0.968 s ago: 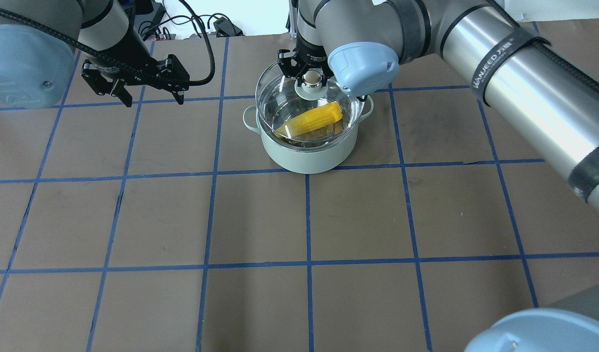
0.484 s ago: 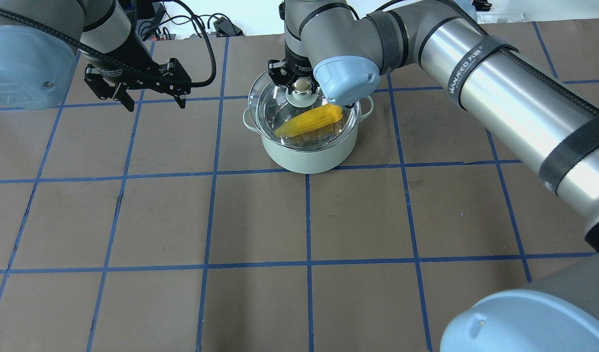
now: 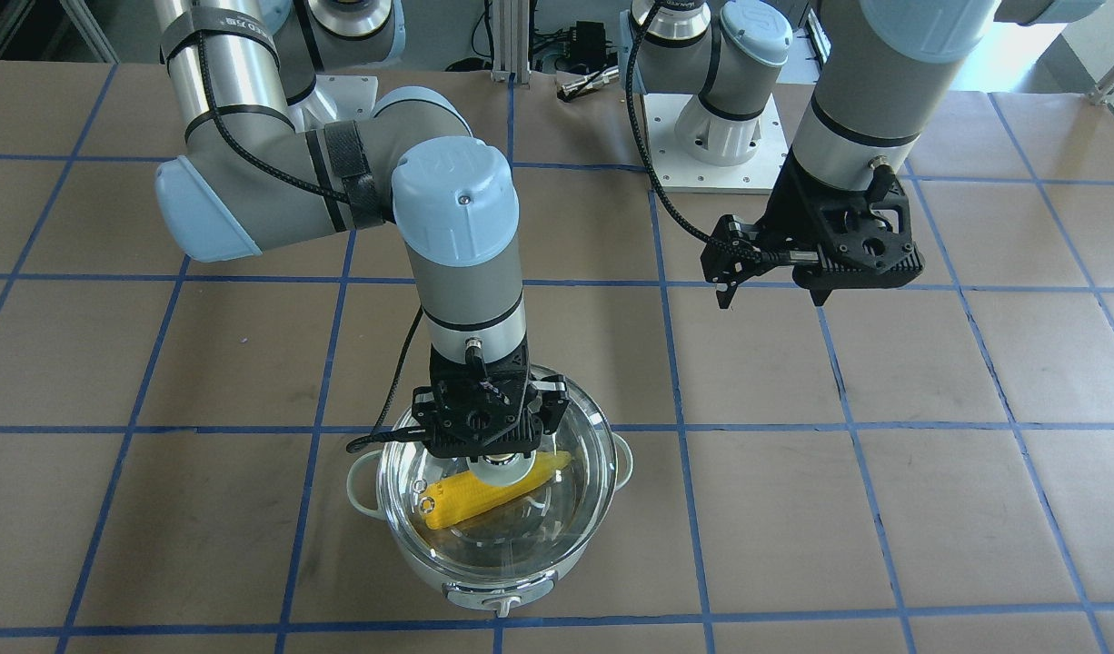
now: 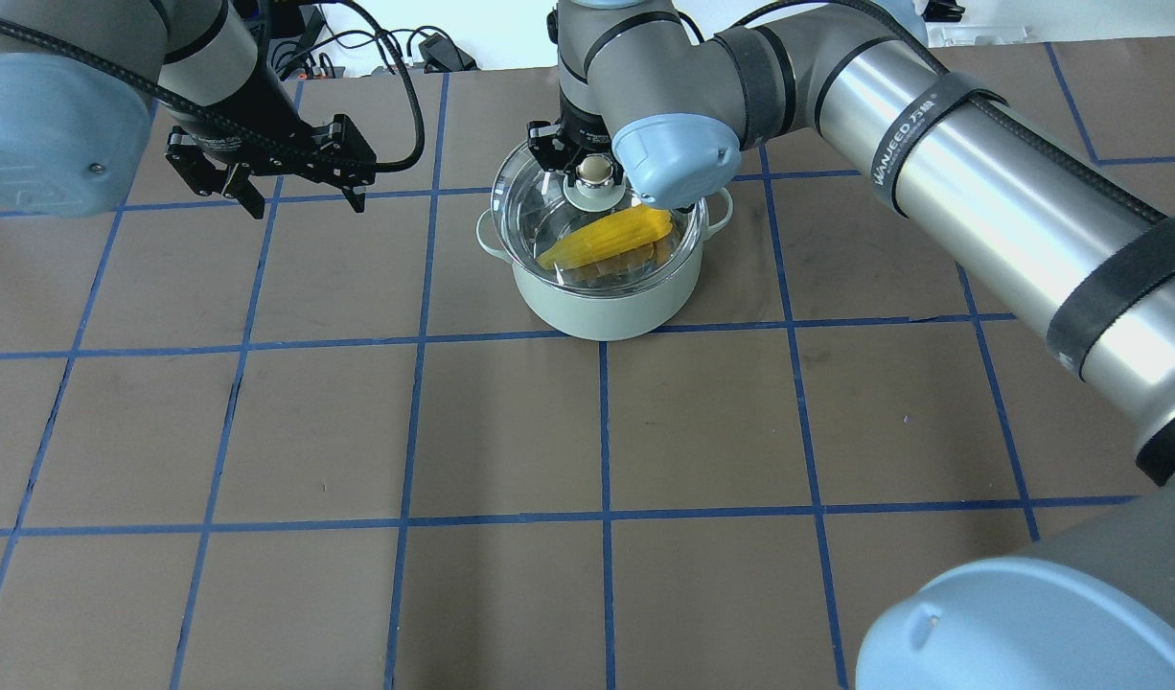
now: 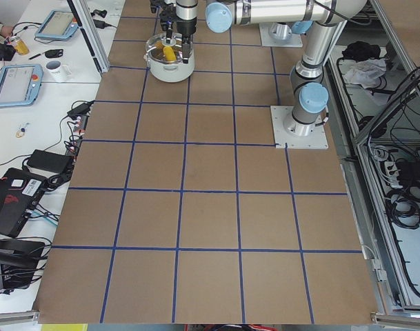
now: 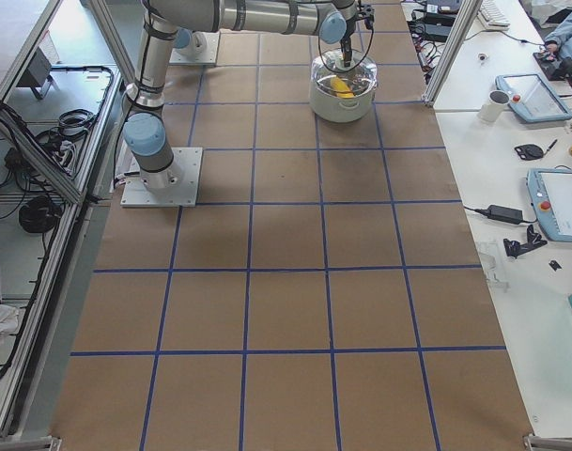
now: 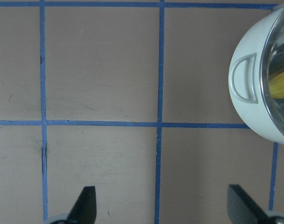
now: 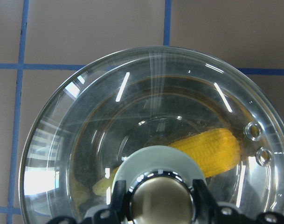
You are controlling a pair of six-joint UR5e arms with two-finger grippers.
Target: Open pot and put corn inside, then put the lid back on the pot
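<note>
We pinch the lid by its knob in the right gripper, centred over the pot so it seats squarely. The corn lies inside. The left gripper hangs spread, well aside, clearing the approach.

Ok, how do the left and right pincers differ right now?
The right pincer is shut on the knob of the lid, while the left pincer is open and holds nothing. The right pincer is over the pot; the left pincer hangs over the table, off to the pot's side. Both point downward.
</note>
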